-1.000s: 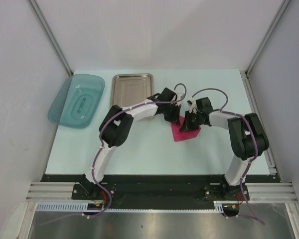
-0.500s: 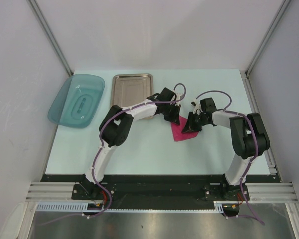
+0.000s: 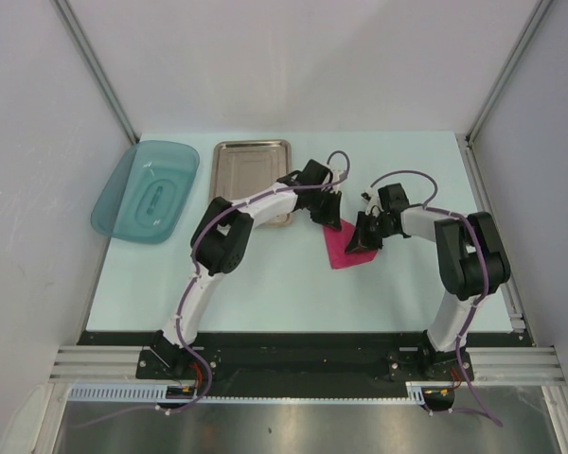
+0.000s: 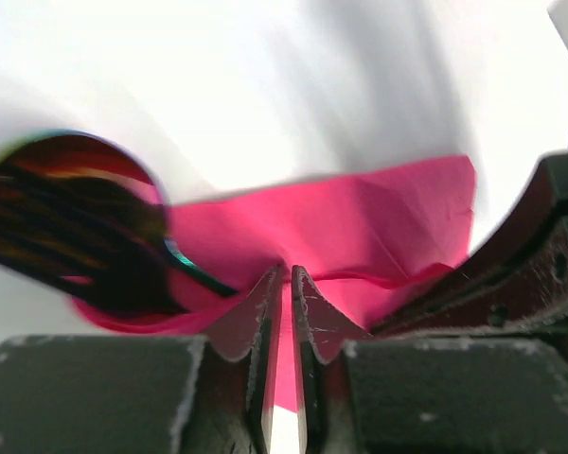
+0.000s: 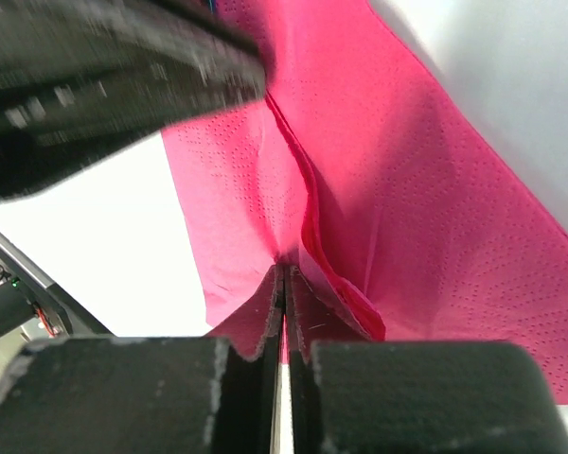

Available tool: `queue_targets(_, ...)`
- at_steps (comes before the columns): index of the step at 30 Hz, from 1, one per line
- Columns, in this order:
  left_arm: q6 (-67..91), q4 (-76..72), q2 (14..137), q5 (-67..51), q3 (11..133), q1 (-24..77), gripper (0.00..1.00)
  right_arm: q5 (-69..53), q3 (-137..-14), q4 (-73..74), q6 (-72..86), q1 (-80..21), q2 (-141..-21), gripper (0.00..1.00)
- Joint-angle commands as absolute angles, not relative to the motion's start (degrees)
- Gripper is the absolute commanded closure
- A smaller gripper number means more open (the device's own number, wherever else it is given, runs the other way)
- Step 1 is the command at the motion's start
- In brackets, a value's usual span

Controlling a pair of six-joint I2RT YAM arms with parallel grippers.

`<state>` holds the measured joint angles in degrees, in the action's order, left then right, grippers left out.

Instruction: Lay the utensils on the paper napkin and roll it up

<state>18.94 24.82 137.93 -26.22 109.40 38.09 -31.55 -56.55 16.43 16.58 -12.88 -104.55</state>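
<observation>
1. Because both hands meet over it, the napkin (image 3: 345,251) is the centre item. It is a magenta sheet on the table (image 3: 265,279), right of middle, rumpled and partly folded rather than flat.
2. The left hand (image 4: 289,276) has its fingers drawn together on a raised napkin edge, with only a sliver of gap between them. It is likely pinching the paper to bring it over the utensils.
3. The right hand (image 5: 284,274) is clamped tight on a ridge of the napkin from the opposite side. It apparently steadies the fold so the sheet cannot slide while the roll forms.
4. Red-bowled spoon (image 4: 71,222): blurred, at the napkin's edge just beside the left hand. Its teal handle runs under or into the paper; which of the two cannot be told.
5. The fork is not made out in any view and is possibly inside the fold.
6. Steel tray (image 3: 253,170): far side of the table, partly under the left arm, apart from the napkin.
7. Teal dish (image 3: 147,189): at the table's left edge, well apart.
8. Obstruction: the hands sit very near each other. The judged risks are collision, or tearing thin paper pulled two ways.
</observation>
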Motion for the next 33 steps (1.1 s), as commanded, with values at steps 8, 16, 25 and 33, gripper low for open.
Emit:
queue_targets(8, 14.50, 23.91, 140.98, -19.86, 115.40, 33.84, 0.82, -25.40, -55.99, 19.95, 14.33, -15.73, -109.60, 1.00)
queue_targets(16, 10.20, 17.49, 128.87, -22.41, 108.73, 33.92, 0.78, -25.75, -56.16, 19.86, 14.50, -15.64, -109.60, 1.00)
queue_targets(25, 17.91, 13.37, 122.78, -33.83, 92.91, 37.44, 0.78, -26.80, -56.08, 19.69, 14.50, -15.21, -109.78, 1.00)
queue_targets(33, 26.46, 3.87, 125.68, -39.30, 86.48, 38.76, 0.80, -27.95, -55.46, 19.07, 14.94, -14.24, -109.78, 1.00)
